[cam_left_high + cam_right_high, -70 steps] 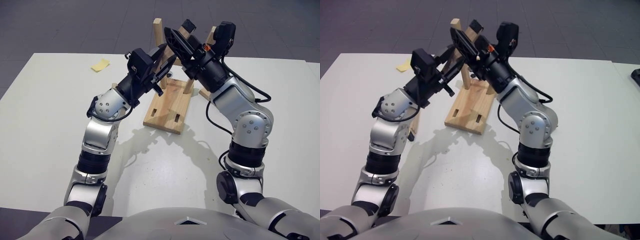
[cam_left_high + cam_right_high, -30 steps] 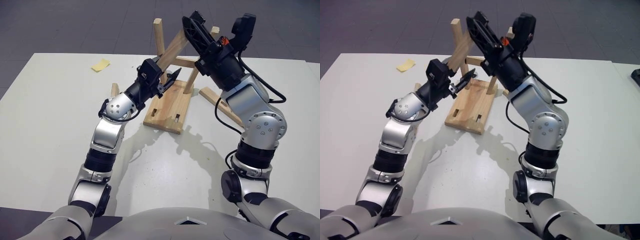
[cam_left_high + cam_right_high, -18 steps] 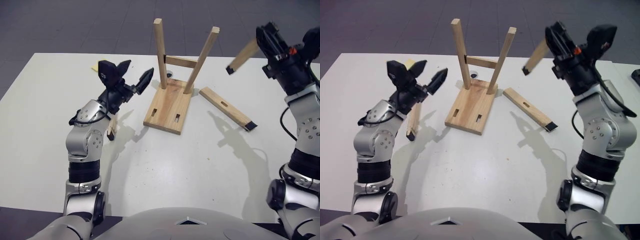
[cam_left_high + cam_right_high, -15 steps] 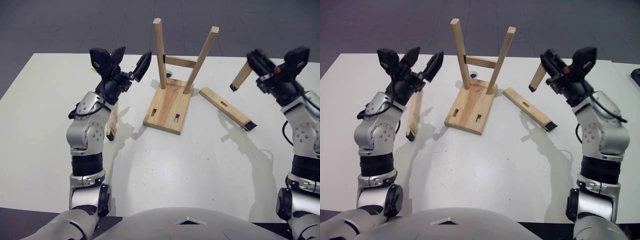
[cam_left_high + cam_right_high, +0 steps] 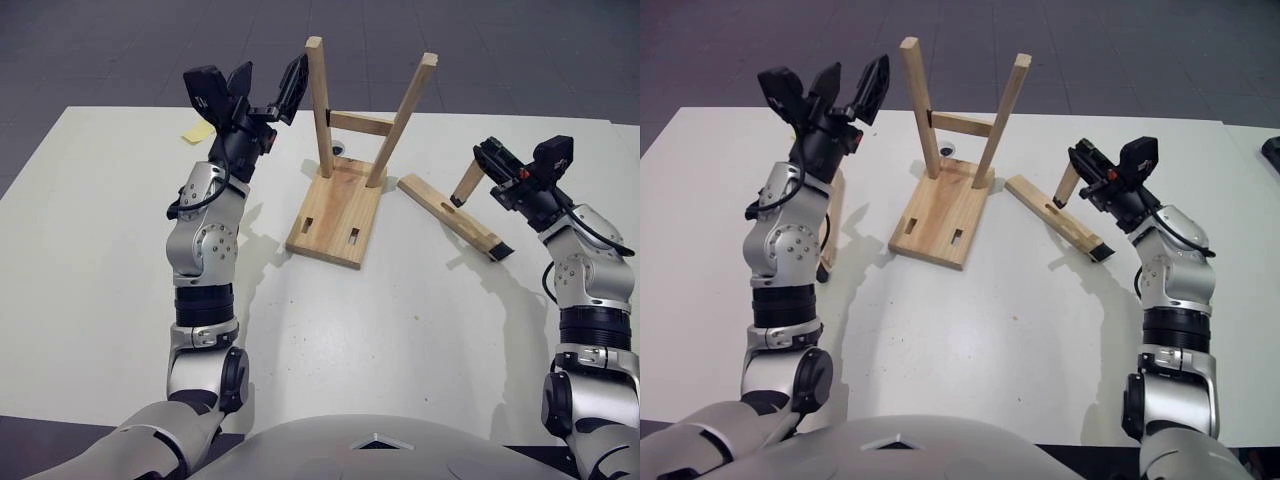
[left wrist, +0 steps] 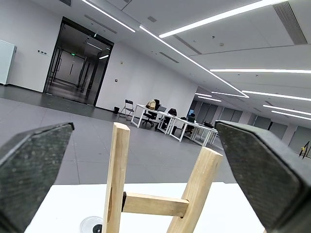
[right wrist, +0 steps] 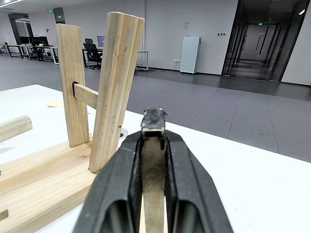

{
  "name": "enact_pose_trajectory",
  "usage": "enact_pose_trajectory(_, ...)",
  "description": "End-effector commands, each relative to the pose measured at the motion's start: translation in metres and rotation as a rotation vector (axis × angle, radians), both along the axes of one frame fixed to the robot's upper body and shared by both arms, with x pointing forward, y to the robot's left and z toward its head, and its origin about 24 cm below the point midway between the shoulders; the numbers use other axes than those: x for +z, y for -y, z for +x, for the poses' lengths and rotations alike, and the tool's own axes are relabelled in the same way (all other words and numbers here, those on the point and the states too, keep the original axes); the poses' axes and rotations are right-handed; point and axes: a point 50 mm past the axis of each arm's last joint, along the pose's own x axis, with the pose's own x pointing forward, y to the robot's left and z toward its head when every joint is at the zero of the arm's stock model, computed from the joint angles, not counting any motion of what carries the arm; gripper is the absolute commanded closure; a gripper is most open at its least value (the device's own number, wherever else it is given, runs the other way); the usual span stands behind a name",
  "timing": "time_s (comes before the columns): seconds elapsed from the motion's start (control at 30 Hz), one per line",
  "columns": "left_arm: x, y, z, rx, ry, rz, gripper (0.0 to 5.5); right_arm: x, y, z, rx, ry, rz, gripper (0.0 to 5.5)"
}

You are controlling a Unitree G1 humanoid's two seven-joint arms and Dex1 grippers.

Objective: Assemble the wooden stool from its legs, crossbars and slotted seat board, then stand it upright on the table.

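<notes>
Crossbar slants tip-down, clamped in the right jaws; the left jaws gape wide.

**Legible markings: none found**

No text, number or brand can be read. The green sign above the far doorway is too small to make out. The yellow sticky note on the table shows no discernible writing.

Brightly lit from overhead. Soft grey shadows across the white table, centre and right of frame. Glaring ceiling strips.
</notes>
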Motion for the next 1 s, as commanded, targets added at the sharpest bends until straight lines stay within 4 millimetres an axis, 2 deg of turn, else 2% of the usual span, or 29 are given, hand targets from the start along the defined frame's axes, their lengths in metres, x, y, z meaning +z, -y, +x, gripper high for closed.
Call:
enact_pose_trajectory(0.03, -0.004, 0.004, -0.001, -0.002, -0.012, 0.01, 0.1, -0.002, -0.005, 0.005, 0.011, 0.002, -0.006, 5.09)
enact_pose_trajectory(0.53, -0.006, 0.007, -0.003, -0.016, -0.024, 0.026, 0.1, -0.026, -0.007, 0.013, 0.002, -0.039, -0.037, 5.09)
enact_pose_trajectory(0.63, -0.005, 0.009, -0.003, -0.024, -0.024, 0.033, 0.1, -0.016, -0.003, 0.01, -0.008, 0.006, -0.015, 5.09)
enact_pose_trajectory(0.73, -0.005, 0.009, -0.004, -0.026, -0.024, 0.036, 0.1, 0.001, 0.006, 0.002, -0.058, 0.079, -0.02, 5.09)
enact_pose_trajectory(0.83, -0.006, 0.008, -0.006, -0.016, -0.027, 0.037, 0.1, 0.008, 0.026, -0.011, -0.188, 0.112, -0.066, 5.09)
enact_pose_trajectory(0.93, -0.01, 0.004, -0.009, 0.004, -0.039, 0.037, 0.1, 0.004, 0.036, -0.018, -0.276, 0.096, -0.132, 5.09)
enact_pose_trajectory(1.0, -0.01, 0.002, -0.011, 0.012, -0.043, 0.039, 0.1, -0.007, 0.039, -0.016, -0.316, 0.045, -0.185, 5.09)
